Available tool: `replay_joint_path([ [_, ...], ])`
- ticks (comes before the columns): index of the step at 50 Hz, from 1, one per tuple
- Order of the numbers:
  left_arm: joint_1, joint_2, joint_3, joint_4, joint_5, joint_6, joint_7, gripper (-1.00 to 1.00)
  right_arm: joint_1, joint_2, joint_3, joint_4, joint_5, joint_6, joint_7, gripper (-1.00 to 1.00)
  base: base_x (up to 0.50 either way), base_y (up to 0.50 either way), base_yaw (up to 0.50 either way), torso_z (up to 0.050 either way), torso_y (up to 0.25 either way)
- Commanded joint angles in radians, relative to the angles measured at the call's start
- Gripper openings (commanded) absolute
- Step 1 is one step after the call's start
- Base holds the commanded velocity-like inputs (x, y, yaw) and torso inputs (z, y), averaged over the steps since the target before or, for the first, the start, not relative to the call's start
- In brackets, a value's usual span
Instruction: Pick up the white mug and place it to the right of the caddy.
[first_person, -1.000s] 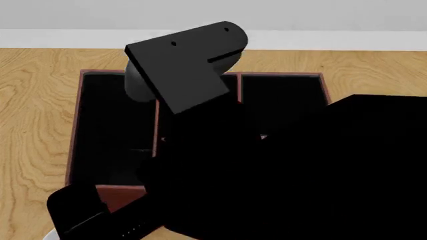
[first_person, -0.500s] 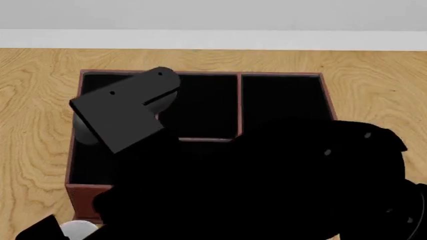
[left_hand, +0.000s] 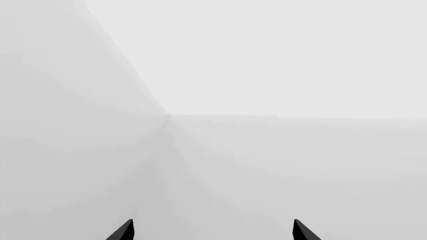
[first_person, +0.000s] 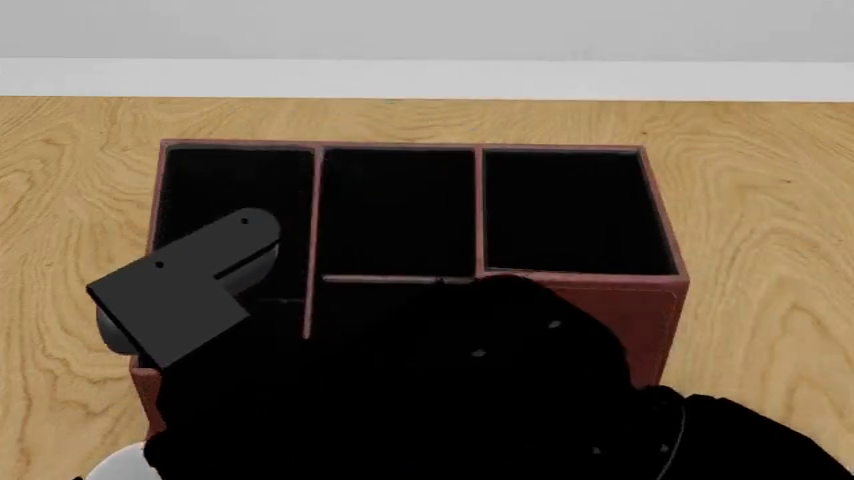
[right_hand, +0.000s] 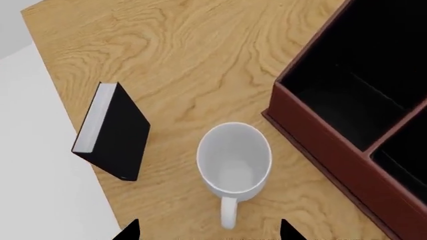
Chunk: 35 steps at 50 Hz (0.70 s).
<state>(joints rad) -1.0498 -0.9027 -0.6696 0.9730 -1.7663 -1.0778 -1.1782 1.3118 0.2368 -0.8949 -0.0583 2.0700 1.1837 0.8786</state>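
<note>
The right claw (right_hand: 208, 231) hangs spread wide and empty above the mug (right_hand: 234, 161), only its two dark tips showing. The mug is glossy white, round-mouthed, upright on grained wood (right_hand: 180, 60), its loop handle toward the claw. It stands just beside the leather-look caddy (right_hand: 333, 150), a black book (right_hand: 113, 132) on its other side. The left claw (left_hand: 212, 231), open and empty, faces blank wall. From the head, only a sliver of the mug shows.

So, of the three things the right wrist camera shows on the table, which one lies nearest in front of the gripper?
The white mug: it stands upright just ahead of the open right gripper, handle toward it. The black book and the caddy lie off to either side.
</note>
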Motion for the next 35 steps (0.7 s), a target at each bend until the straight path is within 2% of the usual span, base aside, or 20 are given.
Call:
replay_joint_path([
  [1,0.019,-0.003,-0.034,0.003,-0.015,0.007,-0.001,1.00,-0.054,-0.044,-0.047,0.019,-0.124,0.013,-0.061,1.00,0.00,0.00,0.00,0.000,0.000],
  [8,0.004,0.011,-0.018,0.000,-0.002,0.014,0.007,1.00,-0.056,-0.082,-0.071,0.084,-0.253,0.002,-0.154,1.00,0.00,0.00,0.00,0.000,0.000],
  [13,-0.008,-0.013,-0.016,-0.005,-0.022,0.026,-0.007,1.00,-0.064,-0.093,-0.100,0.129,-0.351,-0.014,-0.223,1.00,0.00,0.00,0.00,0.000,0.000],
  [21,0.021,-0.025,-0.070,0.001,-0.050,0.027,-0.014,1.00,-0.076,-0.120,-0.154,0.188,-0.472,-0.048,-0.311,1.00,0.00,0.00,0.00,0.000,0.000],
  [28,0.033,-0.048,-0.097,-0.001,-0.081,0.035,-0.029,1.00,-0.087,-0.142,-0.185,0.219,-0.518,-0.070,-0.347,1.00,0.00,0.00,0.00,0.000,0.000],
  [35,0.013,-0.045,-0.073,-0.005,-0.070,0.044,-0.027,1.00,-0.109,-0.161,-0.213,0.242,-0.549,-0.091,-0.370,1.00,0.00,0.00,0.00,0.000,0.000],
])
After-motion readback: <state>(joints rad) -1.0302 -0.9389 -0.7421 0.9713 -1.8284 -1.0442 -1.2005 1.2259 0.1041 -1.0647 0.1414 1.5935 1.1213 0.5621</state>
